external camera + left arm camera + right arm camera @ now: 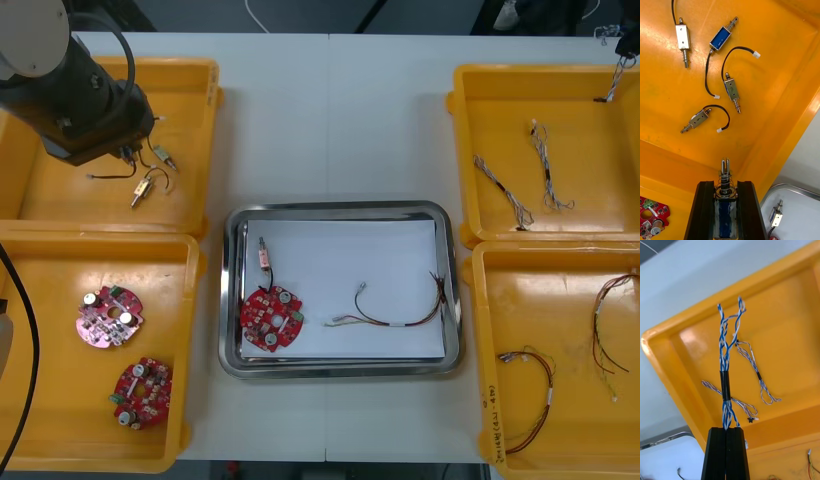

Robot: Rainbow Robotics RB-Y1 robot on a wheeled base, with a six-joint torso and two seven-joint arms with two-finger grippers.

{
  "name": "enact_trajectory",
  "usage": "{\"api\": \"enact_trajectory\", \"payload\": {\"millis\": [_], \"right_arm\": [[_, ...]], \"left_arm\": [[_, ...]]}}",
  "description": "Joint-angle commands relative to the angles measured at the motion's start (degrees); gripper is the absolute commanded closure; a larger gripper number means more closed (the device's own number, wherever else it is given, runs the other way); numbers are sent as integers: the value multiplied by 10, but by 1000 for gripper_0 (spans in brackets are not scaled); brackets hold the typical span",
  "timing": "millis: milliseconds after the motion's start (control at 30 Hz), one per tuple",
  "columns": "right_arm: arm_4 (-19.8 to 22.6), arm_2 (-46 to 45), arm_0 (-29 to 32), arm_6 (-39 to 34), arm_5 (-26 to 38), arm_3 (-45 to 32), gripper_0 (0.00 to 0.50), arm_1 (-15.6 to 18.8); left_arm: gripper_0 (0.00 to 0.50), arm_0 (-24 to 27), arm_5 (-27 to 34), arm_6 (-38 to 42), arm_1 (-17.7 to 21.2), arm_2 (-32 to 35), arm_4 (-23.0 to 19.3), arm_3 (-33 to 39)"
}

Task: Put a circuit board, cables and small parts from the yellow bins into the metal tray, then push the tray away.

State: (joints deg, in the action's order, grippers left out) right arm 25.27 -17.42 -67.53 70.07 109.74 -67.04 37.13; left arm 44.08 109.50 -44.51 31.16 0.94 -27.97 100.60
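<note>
My right gripper (726, 430) is shut on a twisted blue and white cable (724, 382), which hangs lifted above the far right yellow bin (797, 333); in the front view this cable (617, 78) dangles at the bin's far right corner. Over the far left yellow bin (190, 90), my left gripper (725, 184) is shut on a small metal part (725, 195) with a blue body and a spring. The metal tray (340, 368) holds a red circuit board (270, 318), a small metal part (263, 256) and a red and yellow cable (395, 310).
Several small metal parts (731, 88) lie in the far left bin. Two circuit boards (108, 318) sit in the near left bin. Two twisted cables (505, 195) stay in the far right bin, and red and yellow cables (530, 400) lie in the near right bin.
</note>
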Motion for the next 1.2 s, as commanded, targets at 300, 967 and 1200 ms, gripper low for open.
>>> {"api": "enact_trajectory", "payload": {"millis": [300, 967, 1200], "right_arm": [[72, 80, 84, 14, 3, -223, 500, -3], [283, 208, 147, 33, 3, -419, 500, 13], [296, 276, 159, 78, 3, -467, 500, 23]], "left_arm": [[500, -2, 5, -53, -5, -1, -7, 22], [500, -2, 5, -53, -6, 2, -9, 22], [500, -2, 5, -53, -6, 3, -9, 22]]}}
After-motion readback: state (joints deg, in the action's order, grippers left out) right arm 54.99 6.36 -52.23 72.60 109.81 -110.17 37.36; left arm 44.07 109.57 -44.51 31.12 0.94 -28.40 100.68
